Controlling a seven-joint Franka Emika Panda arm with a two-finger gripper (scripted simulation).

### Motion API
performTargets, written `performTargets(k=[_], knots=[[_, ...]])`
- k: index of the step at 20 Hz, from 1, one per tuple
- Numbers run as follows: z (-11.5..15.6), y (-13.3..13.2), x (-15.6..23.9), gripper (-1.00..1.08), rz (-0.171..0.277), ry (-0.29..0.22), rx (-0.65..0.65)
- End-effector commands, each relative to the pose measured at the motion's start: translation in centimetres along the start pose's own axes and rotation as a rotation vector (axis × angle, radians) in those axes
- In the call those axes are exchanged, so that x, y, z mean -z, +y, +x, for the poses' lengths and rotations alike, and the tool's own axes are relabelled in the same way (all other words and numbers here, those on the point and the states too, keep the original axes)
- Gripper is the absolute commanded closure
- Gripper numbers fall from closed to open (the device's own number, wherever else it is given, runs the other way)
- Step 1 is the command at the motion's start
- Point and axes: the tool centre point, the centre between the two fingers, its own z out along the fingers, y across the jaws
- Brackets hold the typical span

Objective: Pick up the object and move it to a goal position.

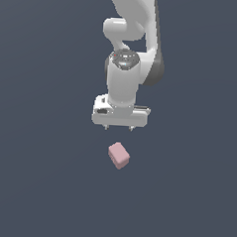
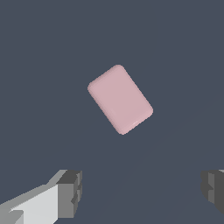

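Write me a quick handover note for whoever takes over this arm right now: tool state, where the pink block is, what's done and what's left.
Tool: open and empty, jaws spread wide, nothing between the fingers.
Pink block: lying on the dark floor, apart from the tool, turned at an angle to the fingers in the wrist view. In the exterior view it shows just below the tool.
Done: nothing grasped yet; the arm is only near the block.
Left: line the tool up over the block, probably rotating to match its tilt, lower, close, lift, and carry it to the goal. No goal marker shows in either view.
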Motion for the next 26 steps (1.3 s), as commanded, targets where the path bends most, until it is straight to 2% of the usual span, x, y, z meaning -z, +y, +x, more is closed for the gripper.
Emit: performTargets(k=[1, 11, 18, 26], knots=[[0.0, 0.0, 0.0, -0.92, 0.0, 0.0, 0.0], [-1.3, -2.7, -0.6, -0.92, -0.004, -0.042, 0.045], [-1.0, -2.5, -0.7, -0.92, -0.003, -0.039, 0.061], [0.5, -2.3, -1.5, -0.92, -0.002, -0.036, 0.16]])
